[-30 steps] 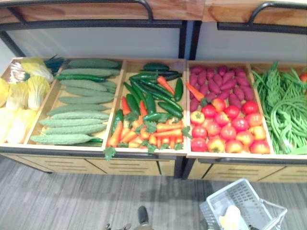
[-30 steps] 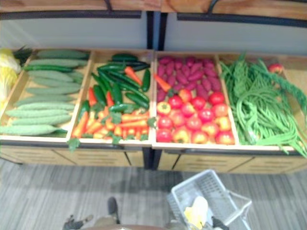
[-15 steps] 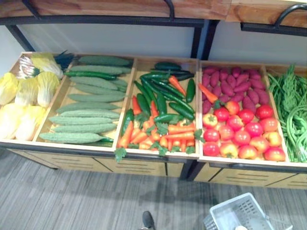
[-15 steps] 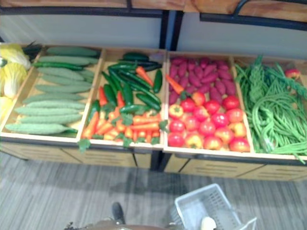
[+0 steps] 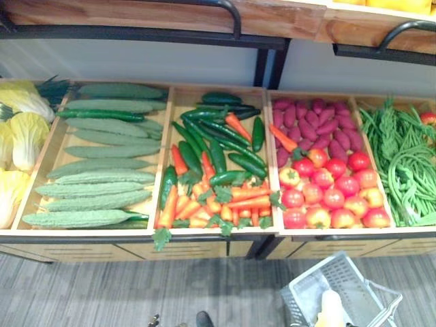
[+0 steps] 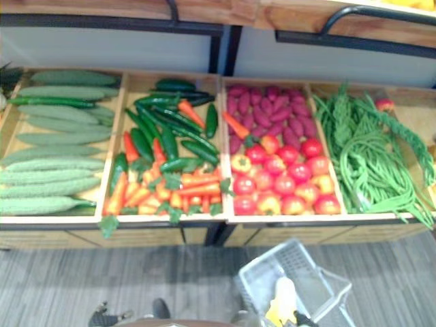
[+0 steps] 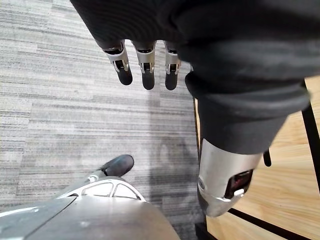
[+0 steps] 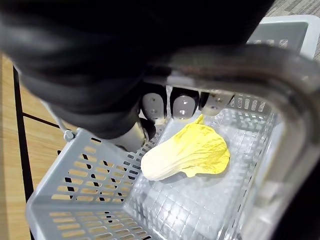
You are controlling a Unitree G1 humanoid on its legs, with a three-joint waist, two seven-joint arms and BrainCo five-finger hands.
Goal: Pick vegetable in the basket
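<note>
Over the last second the whole scene has slid sideways and back, which reads as the head camera moving and not the goods: the bumpy green gourds (image 5: pixel 102 184), orange carrots (image 5: pixel 218 204) and red tomatoes (image 5: pixel 327 197) lie in the same order in their crates on the wooden bench (image 5: pixel 82 234). The light grey plastic mesh basket (image 5: pixel 327 272), near and to the right on the grey striped floor side, dropped towards the lower edge of the view half a second ago and now shows more fully again. The pale yellow-and-white leafy cabbage (image 8: pixel 187 155) lies inside it, on the basket's bottom. That suggests one vegetable is already picked, and that the robot is turning to face the bench for the next choice. The right robot hand (image 8: pixel 182 106) is low at the right, over the basket, its fingers curled round the grey metal handle (image 8: pixel 240 70), so it seems to carry the basket. The left robot hand (image 7: pixel 145 70) hangs at the robot's left side over the grey striped floor (image 7: pixel 60 100), just beside the bench's near edge, fingers straight and relaxed, holding nothing and well short of the crates.
</note>
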